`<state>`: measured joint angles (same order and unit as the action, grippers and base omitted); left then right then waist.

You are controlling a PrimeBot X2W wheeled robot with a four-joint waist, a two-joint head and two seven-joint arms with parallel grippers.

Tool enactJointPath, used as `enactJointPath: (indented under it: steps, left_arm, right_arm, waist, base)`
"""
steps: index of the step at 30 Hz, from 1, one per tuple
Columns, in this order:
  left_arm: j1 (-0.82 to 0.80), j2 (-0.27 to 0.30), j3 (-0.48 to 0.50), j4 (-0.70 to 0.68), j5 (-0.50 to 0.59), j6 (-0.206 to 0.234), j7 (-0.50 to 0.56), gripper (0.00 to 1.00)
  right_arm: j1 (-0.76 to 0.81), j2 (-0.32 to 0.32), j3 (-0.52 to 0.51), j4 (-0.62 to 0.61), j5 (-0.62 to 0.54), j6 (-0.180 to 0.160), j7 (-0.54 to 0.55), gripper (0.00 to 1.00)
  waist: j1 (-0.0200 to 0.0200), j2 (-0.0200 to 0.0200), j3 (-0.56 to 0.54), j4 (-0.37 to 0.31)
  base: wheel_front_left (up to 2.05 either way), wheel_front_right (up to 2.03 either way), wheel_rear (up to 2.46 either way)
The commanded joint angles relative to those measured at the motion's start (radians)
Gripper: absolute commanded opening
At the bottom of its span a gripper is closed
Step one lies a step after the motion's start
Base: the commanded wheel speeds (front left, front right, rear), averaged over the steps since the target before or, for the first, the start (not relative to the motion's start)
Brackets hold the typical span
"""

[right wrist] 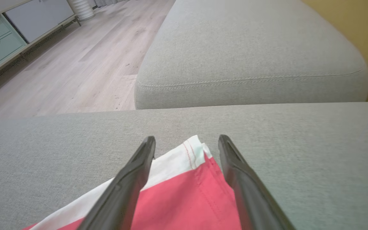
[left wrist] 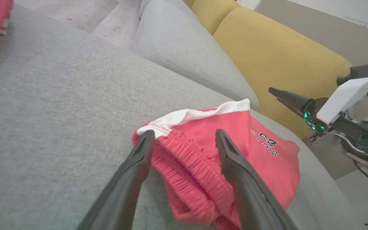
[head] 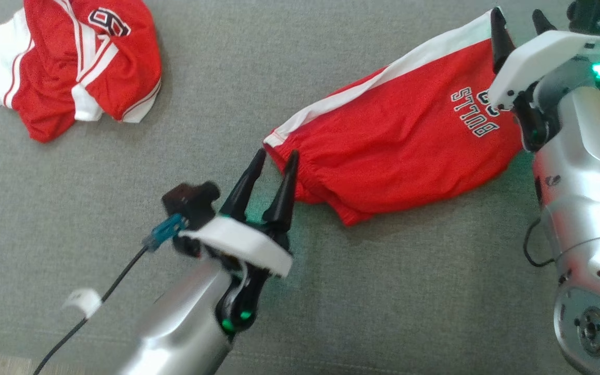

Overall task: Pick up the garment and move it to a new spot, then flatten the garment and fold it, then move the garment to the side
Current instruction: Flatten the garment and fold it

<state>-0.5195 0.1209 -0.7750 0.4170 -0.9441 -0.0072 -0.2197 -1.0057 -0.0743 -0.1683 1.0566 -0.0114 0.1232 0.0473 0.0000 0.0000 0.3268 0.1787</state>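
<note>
Both open, empty: left tool [head: 278,152] at waistband [left wrist: 187,172], right tool [head: 517,13] over hem [right wrist: 193,150] of red Bulls shorts [head: 399,140]. Advise smoothing outward before folding.

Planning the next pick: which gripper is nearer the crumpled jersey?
Left. The left gripper is at the waistband of the shorts, right of the jersey; the right gripper is farther off, at their other end.
</note>
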Motion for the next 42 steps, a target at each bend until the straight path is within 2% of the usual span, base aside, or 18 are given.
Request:
enactJointPath:
  steps: [1,8,17,26,32,34,36,37,42]
  left_arm:
    - [0.004,0.031,0.026,-0.038,0.008,0.008,0.000,1.00]
    - [0.098,0.130,0.021,-0.164,0.037,0.072,0.009,1.00]
    - [0.169,0.219,0.054,-0.302,0.087,0.171,-0.008,1.00]
    - [0.214,0.251,0.113,-0.369,0.073,0.209,-0.023,1.00]
    - [0.223,0.260,0.134,-0.385,0.069,0.210,-0.028,1.00]
    - [0.224,0.262,0.141,-0.389,0.069,0.211,-0.030,1.00]
    - [0.223,0.264,0.146,-0.391,0.070,0.212,-0.031,1.00]
    - [0.222,0.264,0.148,-0.392,0.072,0.213,-0.031,1.00]
    - [0.217,0.264,0.149,-0.395,0.079,0.209,-0.033,1.00]
  right_arm:
    - [-0.020,0.006,0.019,-0.023,-0.004,0.008,-0.011,1.00]
    - [0.022,-0.035,0.038,0.024,0.025,0.008,-0.016,1.00]
    - [0.066,-0.129,0.114,0.092,0.035,0.008,0.072,1.00]
    - [0.073,-0.195,0.144,0.137,0.103,0.008,0.172,1.00]
    - [0.087,-0.169,0.178,0.145,0.170,0.008,0.232,1.00]
    - [0.094,-0.161,0.206,0.132,0.198,0.008,0.248,0.54]
    - [0.103,-0.160,0.238,0.115,0.219,0.008,0.257,0.22]
    - [0.108,-0.163,0.252,0.106,0.227,0.008,0.258,0.00]
    - [0.133,-0.174,0.287,0.064,0.259,0.008,0.202,0.00]
  waist:
    - [0.0000,0.0000,-0.017,-0.008]
    - [0.0000,0.0000,-0.076,-0.020]
    - [0.0000,0.0000,-0.084,0.024]
    - [0.0000,0.0000,-0.039,0.067]
    - [0.0000,0.0000,-0.033,0.071]
    - [0.0000,0.0000,-0.032,0.067]
    - [0.0000,0.0000,-0.033,0.061]
    - [0.0000,0.0000,-0.034,0.058]
    - [0.0000,0.0000,-0.044,0.037]
  base:
    - [0.00,0.00,0.00]
    - [0.00,0.00,0.00]
    - [0.00,0.00,0.00]
    - [0.00,0.00,0.00]
    - [0.00,0.00,0.00]
    - [0.00,0.00,0.00]
    - [0.00,0.00,0.00]
    - [0.00,0.00,0.00]
    - [0.00,0.00,0.00]
